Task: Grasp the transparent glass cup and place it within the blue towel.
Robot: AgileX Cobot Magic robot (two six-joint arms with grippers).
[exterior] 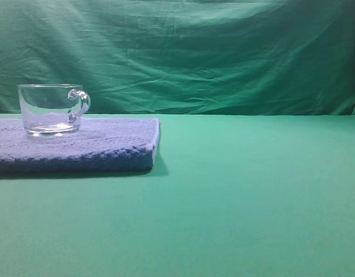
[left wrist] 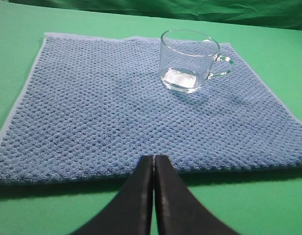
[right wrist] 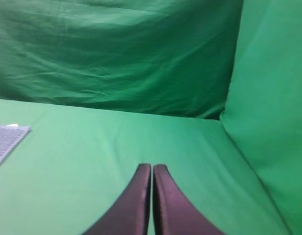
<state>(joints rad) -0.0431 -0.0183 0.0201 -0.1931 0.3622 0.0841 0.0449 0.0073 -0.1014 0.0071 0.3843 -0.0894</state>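
Note:
The transparent glass cup [exterior: 51, 109] stands upright on the blue towel [exterior: 108, 147] at the left of the exterior high view, its handle to the right. In the left wrist view the cup [left wrist: 188, 61] rests near the towel's [left wrist: 116, 112] far right part. My left gripper [left wrist: 154, 159] is shut and empty, hovering at the towel's near edge, well apart from the cup. My right gripper [right wrist: 152, 169] is shut with nothing in it, over bare green cloth; a towel corner [right wrist: 6, 139] shows far to its left. Neither gripper appears in the exterior high view.
Green cloth covers the table [exterior: 252, 196]. A green backdrop [exterior: 195, 52] hangs behind it. In the right wrist view a green side wall [right wrist: 273, 98] rises on the right.

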